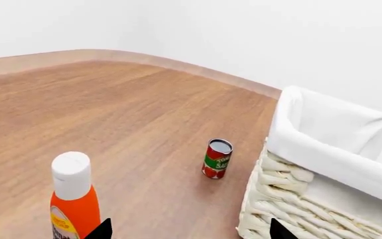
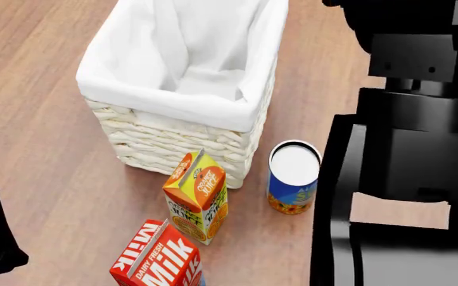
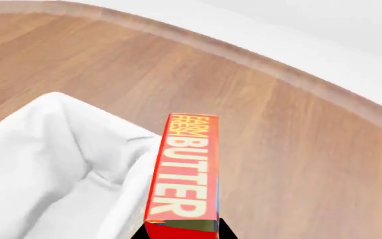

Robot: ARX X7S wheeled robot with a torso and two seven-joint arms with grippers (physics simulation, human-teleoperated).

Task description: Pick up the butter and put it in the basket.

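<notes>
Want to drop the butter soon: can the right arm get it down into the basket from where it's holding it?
Probably yes. The right gripper holds the butter up by the basket rim, and the lined interior shows nothing inside to block it.

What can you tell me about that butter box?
The butter is a slim red-orange box with pale "FARM FRESH BUTTER" lettering and a yellow strip at one end. It shows only in the right wrist view, held at its near end by the right gripper, above the basket's cloth rim and the wooden table.

Bare simulated room, wood table [image 1: 111, 114], blank white wall [image 1: 244, 35], scattered groceries
</notes>
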